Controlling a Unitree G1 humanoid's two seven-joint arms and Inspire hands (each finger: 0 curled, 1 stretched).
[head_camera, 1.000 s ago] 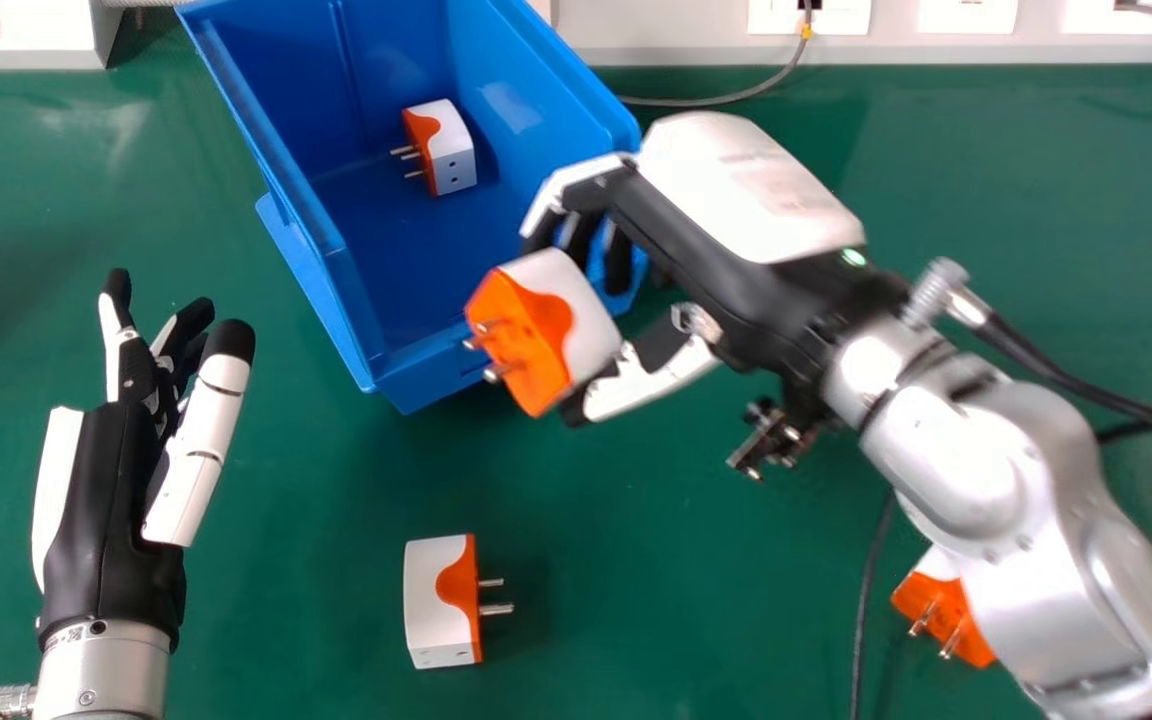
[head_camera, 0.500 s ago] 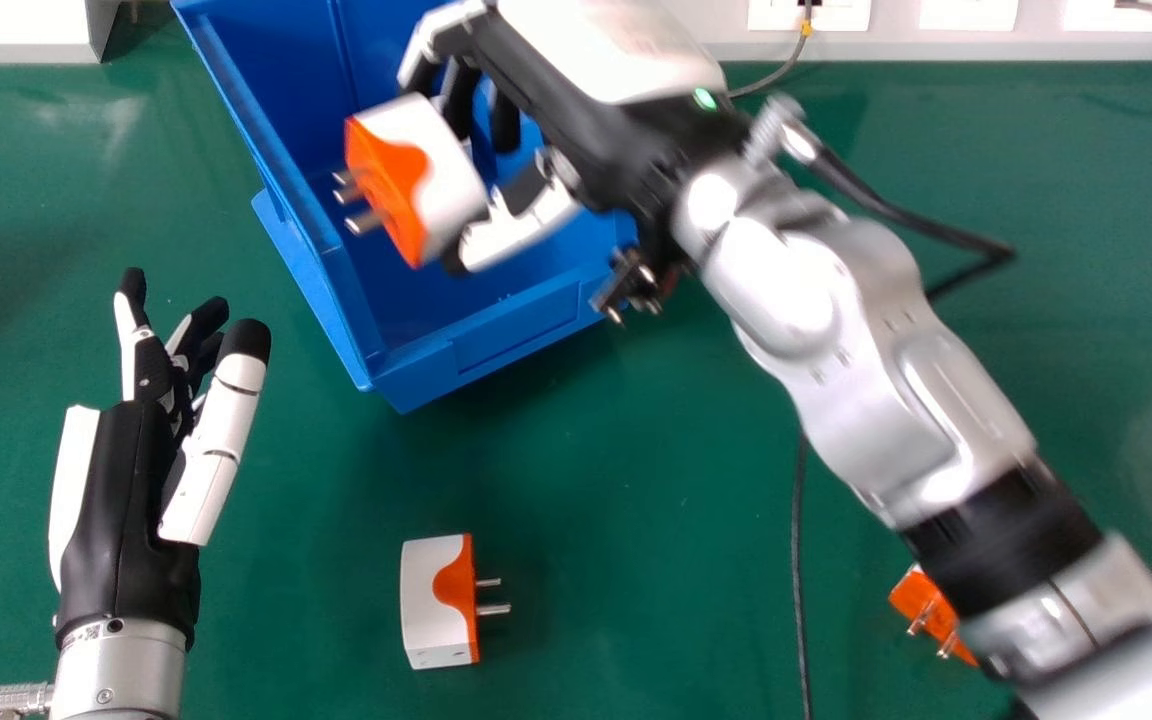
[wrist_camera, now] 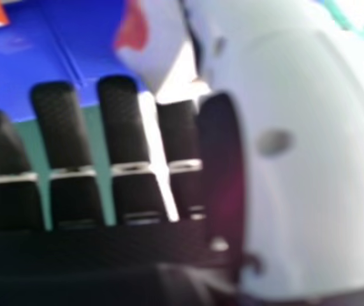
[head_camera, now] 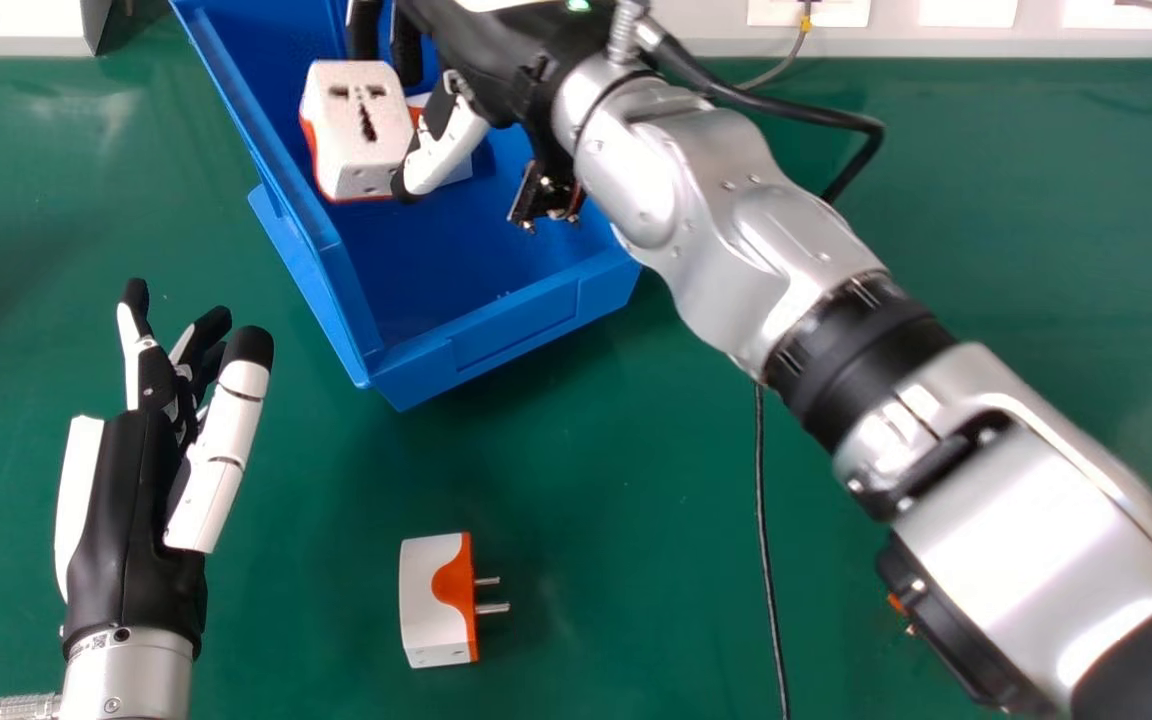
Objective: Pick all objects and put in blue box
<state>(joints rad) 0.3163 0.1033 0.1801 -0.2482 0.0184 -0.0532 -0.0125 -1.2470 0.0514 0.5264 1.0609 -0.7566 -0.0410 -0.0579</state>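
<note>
Hovering over the far left part of the blue box [head_camera: 521, 325], the right hand [head_camera: 481, 60] has its fingers [head_camera: 406, 45] and thumb at a plug adapter [head_camera: 361, 130], the thumb's tip by one corner. Whether that corner touches the thumb, and whether the grip is still closed, I cannot tell. The adapter is inside the box's outline, near its left wall, socket face up, and seems ready to settle on the floor. It should handle as a light, stiff block, a bit slick on its smooth shell and not very fragile; the prongs could catch or make it tip as it lands. Partly hidden behind the thumb, a second adapter [head_camera: 461, 173] sits in the box. The box looks like glossy moulded plastic, with sloping walls and a thick rim. Nearer the robot than the box's front wall, another adapter [head_camera: 434, 605] lies on the smooth green table [head_camera: 616, 520], its white shell gently curved, an orange band along one edge, metal prongs facing right. Its two broad white sides would be the place to take hold, clear of the prongs. Beside the right forearm [head_camera: 1011, 540] shows an orange sliver [head_camera: 896, 604], probably one more adapter to collect. The left hand [head_camera: 136, 490] is idle at the table's left, fingers relaxed and parted.
</note>
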